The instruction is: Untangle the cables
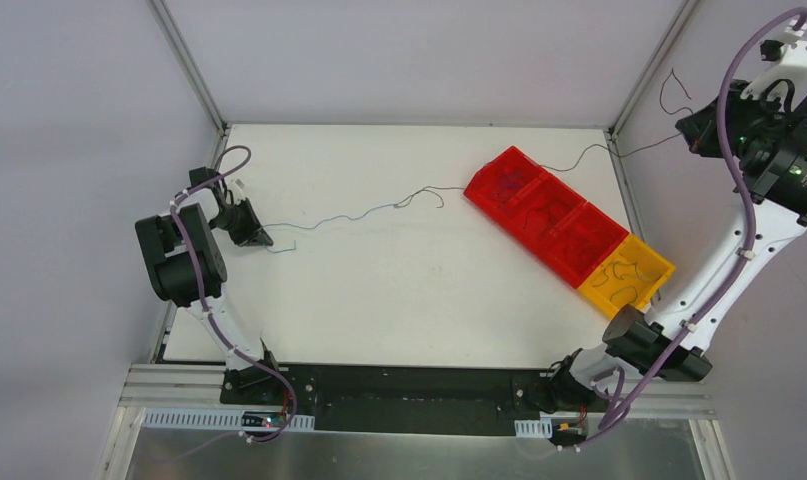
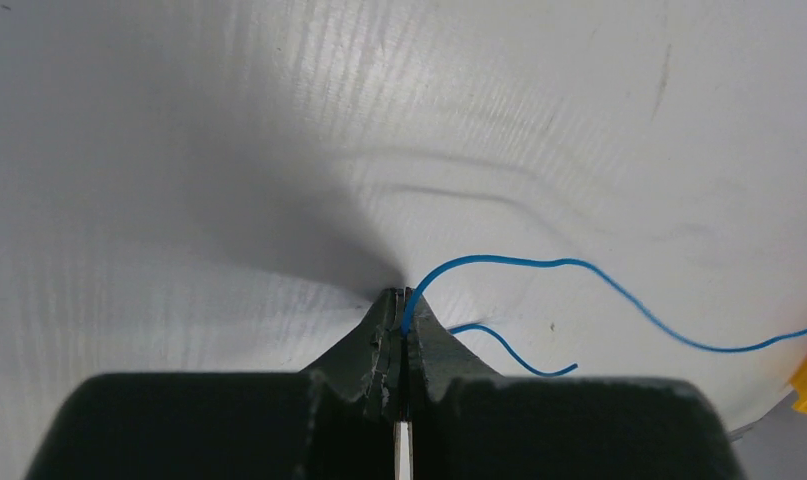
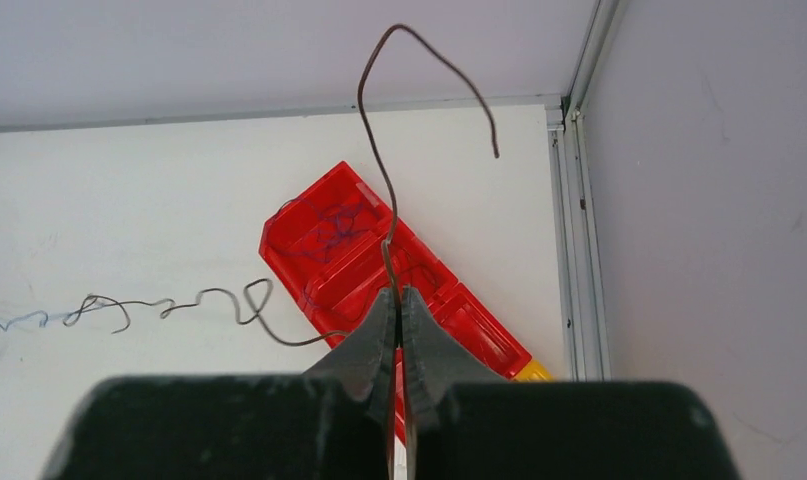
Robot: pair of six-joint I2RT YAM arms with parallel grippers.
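A thin blue wire (image 1: 329,219) and a thin dark wire (image 1: 579,155) are joined in a small knot (image 1: 407,200) and stretch across the white table (image 1: 379,300). My left gripper (image 1: 261,238) is shut on the blue wire (image 2: 539,265) at the table's left side, tips down on the surface (image 2: 401,296). My right gripper (image 1: 701,128) is raised past the table's back right corner and shut on the dark wire (image 3: 374,110), whose free end curls above the fingertips (image 3: 398,292). The dark wire's curly run hangs above the table (image 3: 179,305).
A row of red bins (image 1: 544,215) with a yellow bin (image 1: 629,275) at its near end lies diagonally at the table's right; several loose wires lie inside them. The red bins also show under the right gripper (image 3: 329,240). Metal frame posts (image 1: 189,65) stand at the back corners.
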